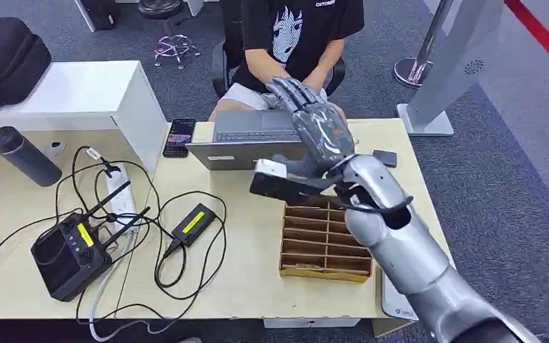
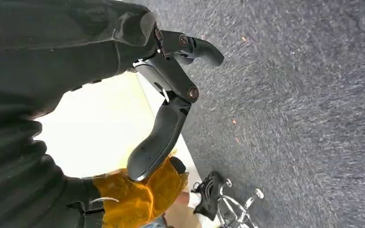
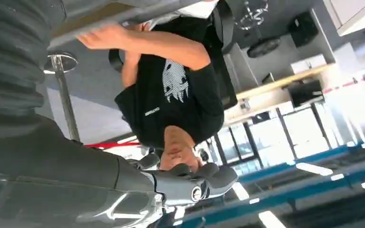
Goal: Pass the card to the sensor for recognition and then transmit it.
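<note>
No card can be made out. The right hand is raised over the desk, fingers spread toward a seated person at the far side, holding nothing visible. Just beyond it sits a laptop; near its wrist lies a wooden slotted tray. The left hand hangs above carpet, fingers apart, empty. A router sits on the left.

The right robot hand is raised with fingers extended; the left robot hand hangs open.
</note>
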Motion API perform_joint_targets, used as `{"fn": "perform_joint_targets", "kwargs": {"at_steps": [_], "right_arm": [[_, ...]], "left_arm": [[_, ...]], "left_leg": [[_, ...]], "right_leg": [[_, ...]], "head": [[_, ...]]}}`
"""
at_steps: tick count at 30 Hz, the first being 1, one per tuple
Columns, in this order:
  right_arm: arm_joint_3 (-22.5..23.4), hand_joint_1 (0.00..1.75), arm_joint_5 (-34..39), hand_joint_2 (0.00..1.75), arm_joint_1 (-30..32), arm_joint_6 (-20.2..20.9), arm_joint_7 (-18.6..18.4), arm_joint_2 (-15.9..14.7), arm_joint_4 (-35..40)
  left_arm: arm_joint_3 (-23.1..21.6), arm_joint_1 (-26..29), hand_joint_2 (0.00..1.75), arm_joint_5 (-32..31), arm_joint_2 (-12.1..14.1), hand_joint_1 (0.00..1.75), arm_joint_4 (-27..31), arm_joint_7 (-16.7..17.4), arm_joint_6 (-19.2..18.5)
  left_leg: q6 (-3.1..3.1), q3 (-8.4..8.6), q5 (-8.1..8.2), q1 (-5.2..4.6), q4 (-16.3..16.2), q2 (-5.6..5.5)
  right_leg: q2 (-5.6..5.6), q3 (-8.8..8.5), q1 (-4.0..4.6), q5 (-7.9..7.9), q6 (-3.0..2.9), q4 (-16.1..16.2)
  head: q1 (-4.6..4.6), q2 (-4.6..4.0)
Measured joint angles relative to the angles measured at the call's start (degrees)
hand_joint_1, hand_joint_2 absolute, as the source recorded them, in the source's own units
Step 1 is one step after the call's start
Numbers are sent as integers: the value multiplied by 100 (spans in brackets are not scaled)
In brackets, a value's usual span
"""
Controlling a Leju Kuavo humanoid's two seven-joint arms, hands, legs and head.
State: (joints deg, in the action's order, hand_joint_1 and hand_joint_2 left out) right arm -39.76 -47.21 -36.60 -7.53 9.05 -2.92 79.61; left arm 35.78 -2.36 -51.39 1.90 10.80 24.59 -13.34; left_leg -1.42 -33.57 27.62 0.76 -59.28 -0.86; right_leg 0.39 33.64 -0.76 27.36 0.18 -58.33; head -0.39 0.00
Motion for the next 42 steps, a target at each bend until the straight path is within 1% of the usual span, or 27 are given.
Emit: {"fn": "perform_joint_targets", "kwargs": {"at_steps": [3,5,8,10,12,17,21,23,29,31,35,42], "right_arm": [[55,0,-144,175,898,-282,366,-393,723],[85,0,-245,175,1279,-406,443,-556,966],[195,0,-317,175,1851,-547,452,-830,1296],[288,0,-326,175,2071,-571,430,-938,1333],[457,0,-534,175,2254,-611,343,-987,1296],[645,0,-959,175,2368,-661,247,-987,934],[647,0,-1745,175,2345,-921,-156,-958,556],[640,0,-1974,175,2301,-1013,-287,-932,316],[638,0,-2145,175,2154,-1175,-394,-794,-322],[645,0,-2234,175,2126,-1293,-407,-753,-473],[671,0,-2310,175,2098,-1424,-414,-694,-639],[726,0,-2356,175,2085,-1535,-411,-628,-746]], "left_arm": [[92,27,175,37,-24,0,0,15,59],[134,28,175,42,-33,0,0,18,75],[219,34,175,50,-52,0,0,18,116],[251,43,175,46,-55,0,0,24,116],[282,33,175,11,-63,0,0,24,116],[324,26,175,-72,-81,0,0,24,107],[339,17,175,-149,-85,0,0,13,77],[339,15,175,-184,-85,0,0,13,61],[339,11,175,-232,-85,0,0,11,44],[341,10,175,-254,-85,0,0,11,31],[348,11,175,-280,-85,0,0,2,22],[350,11,175,-297,-85,0,0,0,18]], "left_leg": [[8,-4,10,-1,0,0],[8,-3,14,-3,0,11],[10,-4,16,-2,1,4],[10,-2,16,-2,1,8],[10,-2,15,-3,1,8],[9,1,13,-2,1,8],[9,1,13,-2,1,8],[9,0,13,-2,1,8],[9,0,13,-2,1,7],[9,1,13,-2,1,8],[9,1,13,-2,1,8],[9,2,13,-2,1,8]], "right_leg": [[-1,-1,0,5,5,5],[7,4,-1,5,5,6],[-2,-5,-1,13,10,6],[3,-4,-1,13,9,6],[3,-4,-1,12,8,5],[2,-6,-1,11,7,3],[2,-6,-1,10,6,0],[2,-6,-1,10,6,0],[1,-6,-1,10,6,1],[2,-6,-1,10,6,1],[2,-6,-1,10,6,1],[2,-6,-1,10,6,1]], "head": [[4,0],[-2,0],[0,0],[0,0],[2,0],[0,0],[0,0],[0,0],[-2,0],[0,0],[0,0],[0,0]]}}
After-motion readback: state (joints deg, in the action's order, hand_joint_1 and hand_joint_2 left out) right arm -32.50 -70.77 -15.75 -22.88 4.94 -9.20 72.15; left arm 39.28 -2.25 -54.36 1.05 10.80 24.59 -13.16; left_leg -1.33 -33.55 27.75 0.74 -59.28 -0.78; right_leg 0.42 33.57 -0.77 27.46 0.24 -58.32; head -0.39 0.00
